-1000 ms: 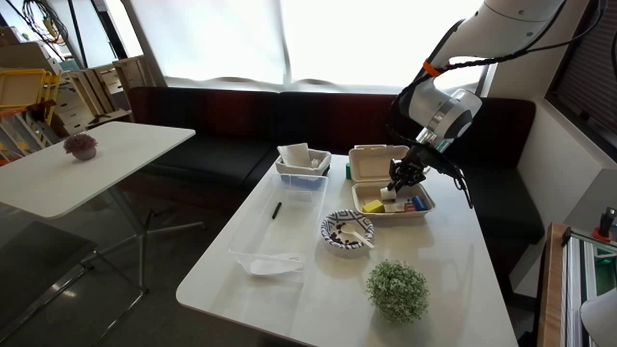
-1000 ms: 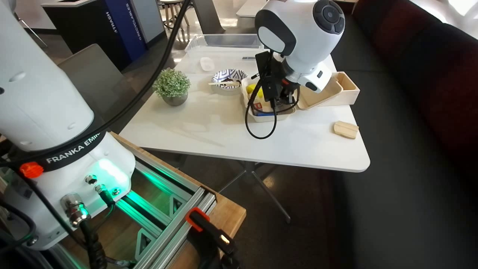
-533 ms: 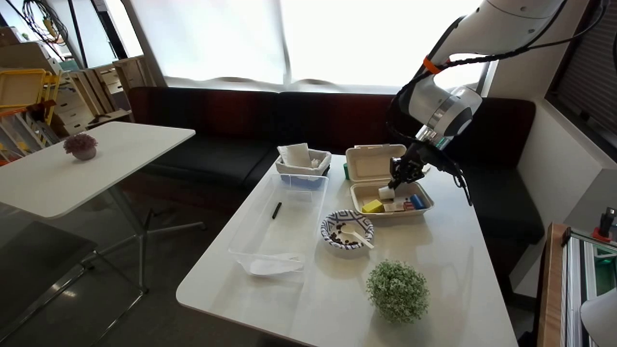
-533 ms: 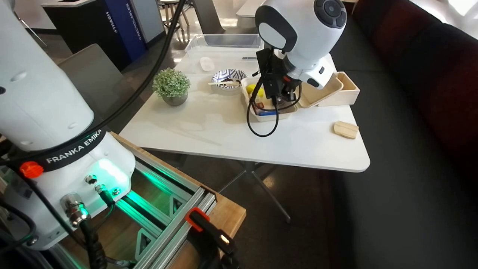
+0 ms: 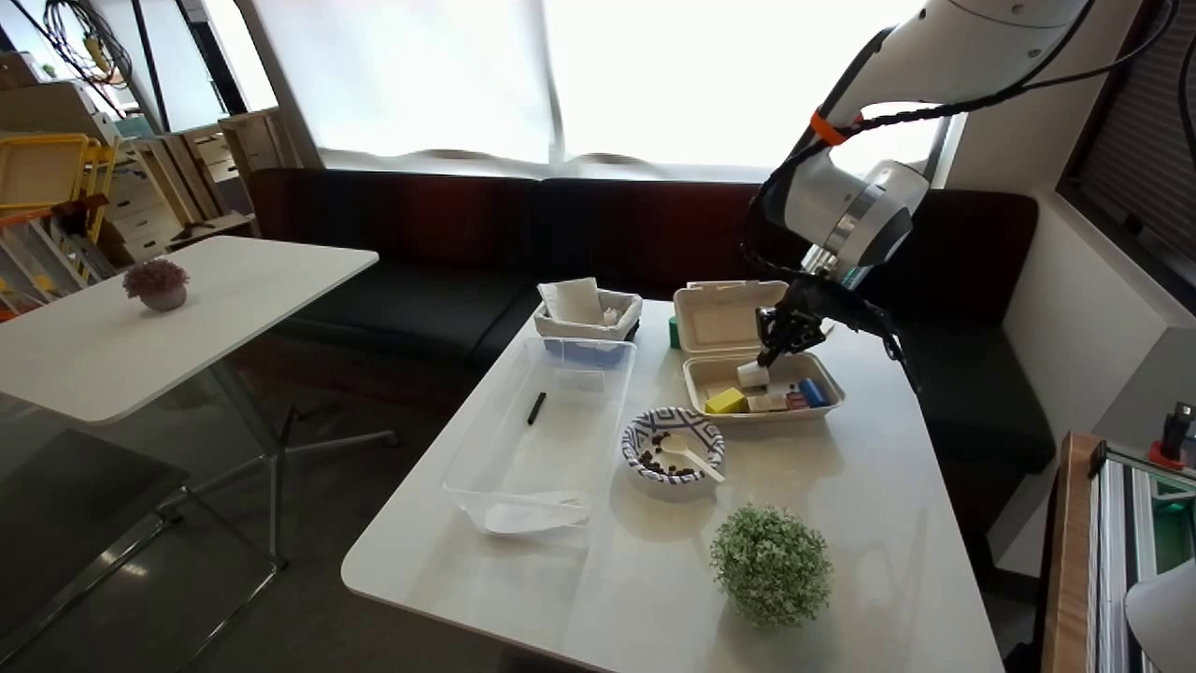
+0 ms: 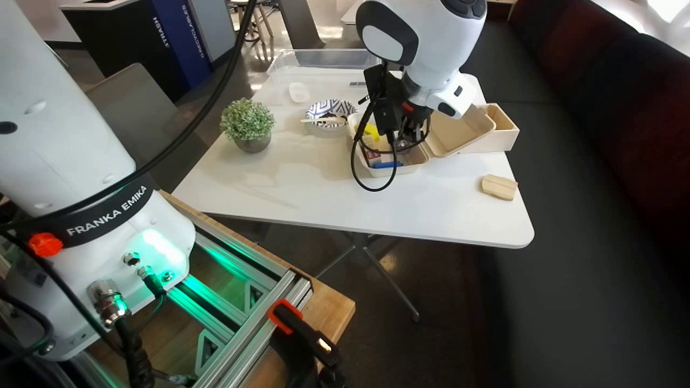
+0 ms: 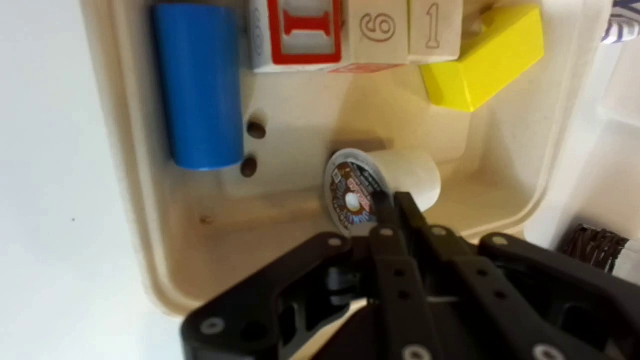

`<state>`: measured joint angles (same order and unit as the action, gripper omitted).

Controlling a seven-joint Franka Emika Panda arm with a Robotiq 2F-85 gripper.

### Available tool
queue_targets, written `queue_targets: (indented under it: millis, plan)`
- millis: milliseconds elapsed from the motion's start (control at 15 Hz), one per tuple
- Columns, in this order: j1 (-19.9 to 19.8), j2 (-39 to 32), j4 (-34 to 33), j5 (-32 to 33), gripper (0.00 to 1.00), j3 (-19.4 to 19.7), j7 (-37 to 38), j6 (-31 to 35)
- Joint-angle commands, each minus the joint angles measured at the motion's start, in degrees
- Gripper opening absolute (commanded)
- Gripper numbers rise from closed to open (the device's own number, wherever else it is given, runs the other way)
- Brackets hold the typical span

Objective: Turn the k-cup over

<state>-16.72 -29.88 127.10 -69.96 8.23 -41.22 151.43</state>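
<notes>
White table (image 5: 654, 598) beside a dark bench (image 5: 645, 224) and bright windows (image 5: 747, 84) in an exterior view. Toward the far end, an open box (image 5: 718, 374) with the k-cup (image 5: 752, 376) inside, at the tip of a white arm (image 5: 846, 210). Nearer, a patterned bowl (image 5: 654, 425) with a spoon (image 5: 696, 456), a clear bin (image 5: 570, 439) alongside, a green plant (image 5: 771, 565) closest. In an exterior view, past the robot base (image 6: 108, 245), reaches down over the same box, k-cup hidden; near the table's edge, a piece of wood (image 6: 499, 187). In the wrist view, pinches the k-cup's rim with the gripper (image 7: 395, 200), jaws nearly together on it. K-cup tilted on its side, printed lid facing leftward, near a blue tube (image 7: 200, 90), yellow block (image 7: 487, 57) and wooden blocks (image 7: 377, 30); contact with the box floor unclear.
</notes>
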Motion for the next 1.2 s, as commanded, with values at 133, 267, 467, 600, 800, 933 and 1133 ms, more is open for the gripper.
queue_targets:
  millis: [133,267,467,600,800,933,1133]
  plan:
    - [11.75,7.01,9.79,12.04,0.01,4.61,19.75,13.62]
    - [19.63,7.62,13.23,16.78,0.01,10.26,27.85,17.63]
    - [32.44,5.10,16.10,24.84,0.01,20.40,40.24,22.34]
    - [40.99,1.71,15.80,30.46,0.01,28.02,48.47,23.63]
    - [53.72,-4.04,13.11,40.87,0.01,40.57,60.70,20.79]
    - [61.99,-8.09,10.14,47.18,0.01,48.47,67.06,15.69]
    - [70.61,-10.07,5.86,58.69,0.01,55.69,75.80,5.02]
